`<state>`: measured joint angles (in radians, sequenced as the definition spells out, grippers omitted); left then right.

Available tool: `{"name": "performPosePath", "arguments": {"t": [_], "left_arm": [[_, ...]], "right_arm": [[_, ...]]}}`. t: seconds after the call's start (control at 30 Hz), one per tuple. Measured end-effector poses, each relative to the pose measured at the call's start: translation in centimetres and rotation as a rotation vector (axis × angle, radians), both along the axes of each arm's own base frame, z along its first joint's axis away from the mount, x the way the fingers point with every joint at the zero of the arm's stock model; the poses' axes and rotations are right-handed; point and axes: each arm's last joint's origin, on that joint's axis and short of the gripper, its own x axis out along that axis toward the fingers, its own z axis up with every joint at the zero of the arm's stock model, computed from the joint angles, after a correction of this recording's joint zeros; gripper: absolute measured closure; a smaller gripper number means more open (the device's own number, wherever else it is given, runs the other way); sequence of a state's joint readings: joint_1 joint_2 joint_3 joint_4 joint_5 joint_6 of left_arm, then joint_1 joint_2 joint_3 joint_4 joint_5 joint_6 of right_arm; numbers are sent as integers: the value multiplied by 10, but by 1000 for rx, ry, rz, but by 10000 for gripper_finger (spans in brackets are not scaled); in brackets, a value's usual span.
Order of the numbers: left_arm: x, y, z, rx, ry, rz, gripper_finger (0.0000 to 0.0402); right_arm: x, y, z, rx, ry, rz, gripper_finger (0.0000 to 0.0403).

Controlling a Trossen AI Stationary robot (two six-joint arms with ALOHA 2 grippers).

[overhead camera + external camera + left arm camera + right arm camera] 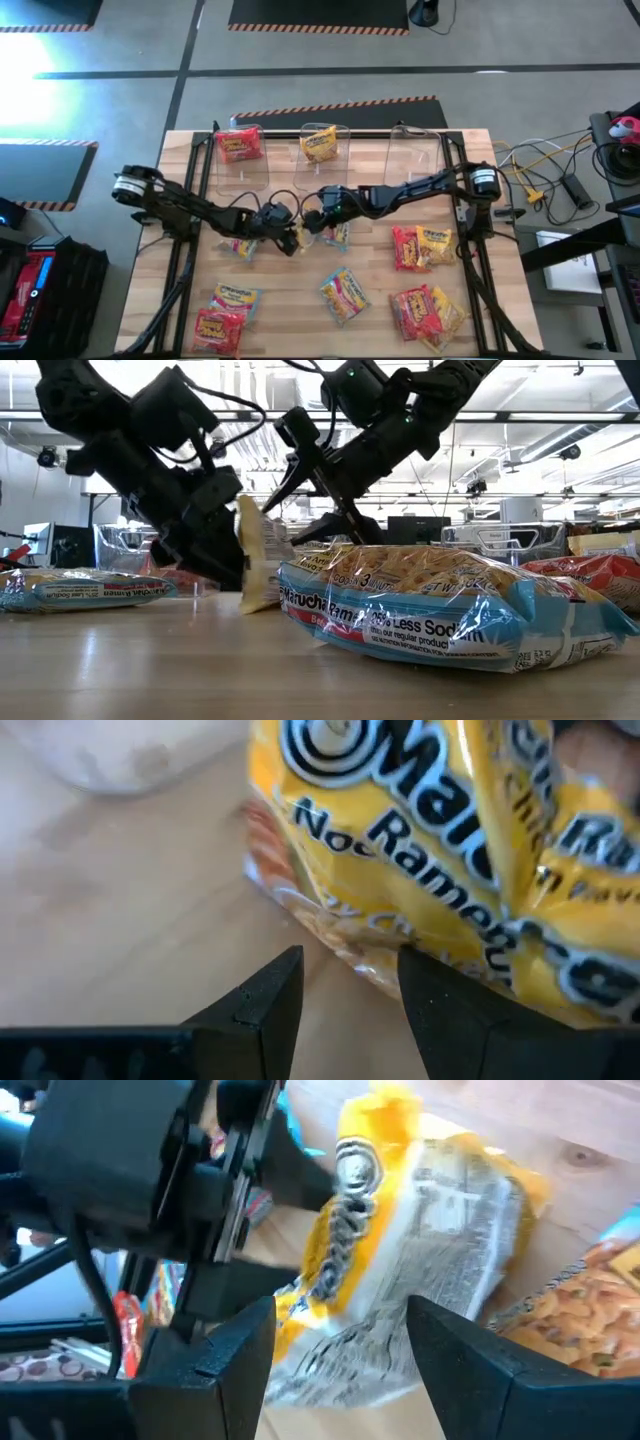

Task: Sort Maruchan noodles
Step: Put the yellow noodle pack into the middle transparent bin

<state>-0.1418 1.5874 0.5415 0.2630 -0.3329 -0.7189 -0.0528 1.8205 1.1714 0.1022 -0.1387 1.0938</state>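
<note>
Wooden table [300, 300], scattered noodle packets [343, 297], concrete floor [300, 40]

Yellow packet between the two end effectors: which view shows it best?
Right wrist view: the yellow packet stands on edge, its back face and crimped end plain, the left end effector open beside it. Left wrist view shows only the front, its lettering readable; low view shows a thin edge beside that end effector; high view mostly hides it under both arms.
</note>
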Motion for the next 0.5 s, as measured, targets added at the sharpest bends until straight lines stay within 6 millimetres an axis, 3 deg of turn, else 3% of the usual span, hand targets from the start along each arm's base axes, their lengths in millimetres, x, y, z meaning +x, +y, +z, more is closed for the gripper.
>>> {"name": "performPosePath", "arguments": {"t": [0.2,0.5], "left_arm": [[7,-2,-8,-39,-37,1,253],[6,-1,-1,-18,-63,4,286]], "right_arm": [[1,0,-5,14,16,-15,186],[-4,-1,-8,17,81,-15,186]]}}
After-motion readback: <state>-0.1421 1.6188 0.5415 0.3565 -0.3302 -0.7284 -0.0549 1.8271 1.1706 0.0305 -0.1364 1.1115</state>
